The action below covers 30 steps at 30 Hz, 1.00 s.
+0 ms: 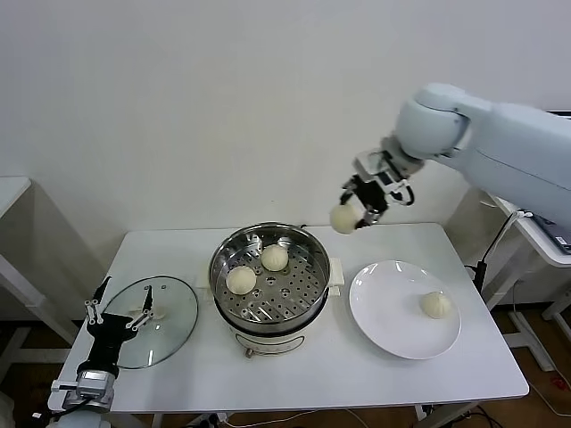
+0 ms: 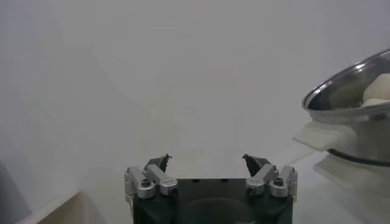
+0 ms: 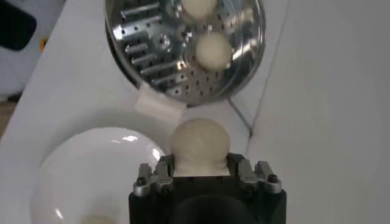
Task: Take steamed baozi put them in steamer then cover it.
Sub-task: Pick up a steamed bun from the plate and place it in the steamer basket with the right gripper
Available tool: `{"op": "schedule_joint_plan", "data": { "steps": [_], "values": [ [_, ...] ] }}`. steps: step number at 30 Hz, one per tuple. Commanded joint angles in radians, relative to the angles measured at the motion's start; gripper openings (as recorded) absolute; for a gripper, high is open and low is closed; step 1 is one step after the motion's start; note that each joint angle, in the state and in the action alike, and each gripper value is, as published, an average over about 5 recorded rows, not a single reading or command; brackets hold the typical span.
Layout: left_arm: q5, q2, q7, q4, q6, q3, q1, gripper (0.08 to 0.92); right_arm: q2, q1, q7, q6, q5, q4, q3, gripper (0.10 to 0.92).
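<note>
Cream-white pleated dough buns number four: two lie on the perforated tray of the shiny round stainless-steel steamer (image 1: pixel 269 278) at frame centre, at (image 1: pixel 241 279) and (image 1: pixel 275 258); one sits on the flat white round plate (image 1: pixel 393 321) at lower right (image 1: pixel 435 305); one (image 1: pixel 343 218) is pinched in the right end effector (image 1: pixel 360 207), raised above the white bench (image 1: pixel 428 379) between steamer and plate. One clear glass lid (image 1: pixel 169 325) lies lower left, beside the left end effector (image 1: pixel 116 319), its fingers spread.

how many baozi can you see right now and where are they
4. Two baozi sit in the steamer, one lies on the white plate, and one is held by the right gripper in the air.
</note>
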Motion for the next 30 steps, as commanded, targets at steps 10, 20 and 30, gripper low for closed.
{"op": "schedule_joint_plan", "data": {
  "steps": [10, 20, 30],
  "values": [
    [-0.011, 0.005, 0.002, 0.003, 0.003, -0.024, 0.002, 0.823, 0.228, -0.026, 0.032, 0.312, -0.193, 0.126, -0.096, 0.607],
    [-0.008, 0.009, 0.003, 0.020, 0.001, -0.029, -0.001, 0.823, 0.229, -0.102, 0.088, 0.380, -0.226, 0.141, -0.094, 0.602],
    [-0.007, 0.010, 0.003, 0.034, 0.000, -0.032, -0.008, 0.823, 0.250, -0.172, 0.107, 0.394, -0.238, 0.099, -0.087, 0.602]
  ]
}}
